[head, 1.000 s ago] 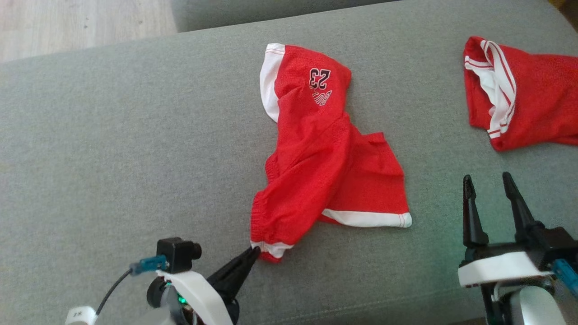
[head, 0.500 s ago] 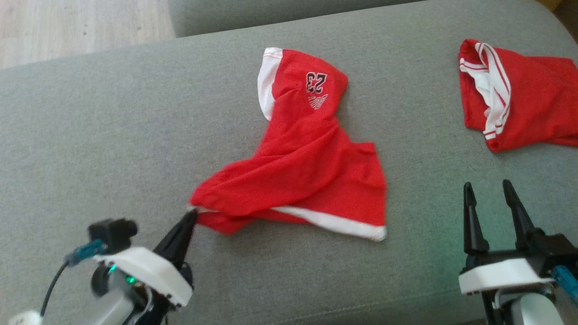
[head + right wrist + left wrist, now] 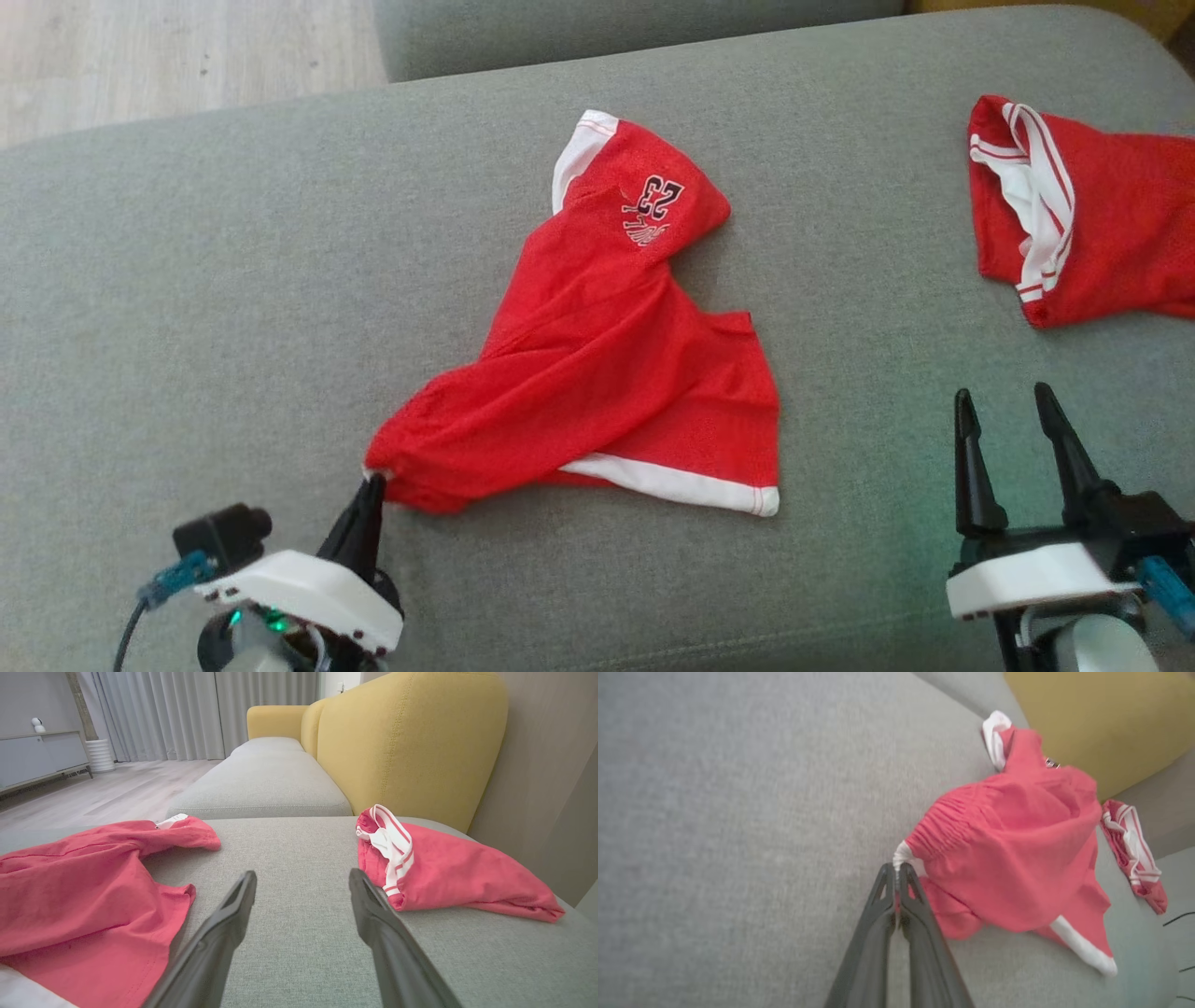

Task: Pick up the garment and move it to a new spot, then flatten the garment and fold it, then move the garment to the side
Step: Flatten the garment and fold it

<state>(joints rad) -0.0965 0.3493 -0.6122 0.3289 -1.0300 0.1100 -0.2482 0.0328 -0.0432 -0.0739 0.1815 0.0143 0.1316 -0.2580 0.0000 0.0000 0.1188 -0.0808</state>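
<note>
The red basketball shorts lie crumpled at the middle of the grey seat cushion. The leg printed "23" points to the cushion's far edge. The white hem band faces its near edge.

The left gripper is at the cushion's near-left part. Its fingers are pressed together on the white waistband corner, and the cloth is drawn out in a taut ridge from that pinch. The rest of the shorts rests on the cushion.

The right gripper hovers over the cushion's near-right part, fingers spread wide and holding nothing, well apart from the shorts. A second red garment with white striped trim lies at the cushion's right end.

Step in hand, as judged: step two, flattening of the garment by one corner. Folding is not yet begun.

Next move calls for:
- release of the small corner that is held;
- further spreading of the shorts where they lie;
- the right gripper on an opposite edge to spread the cloth.
</note>
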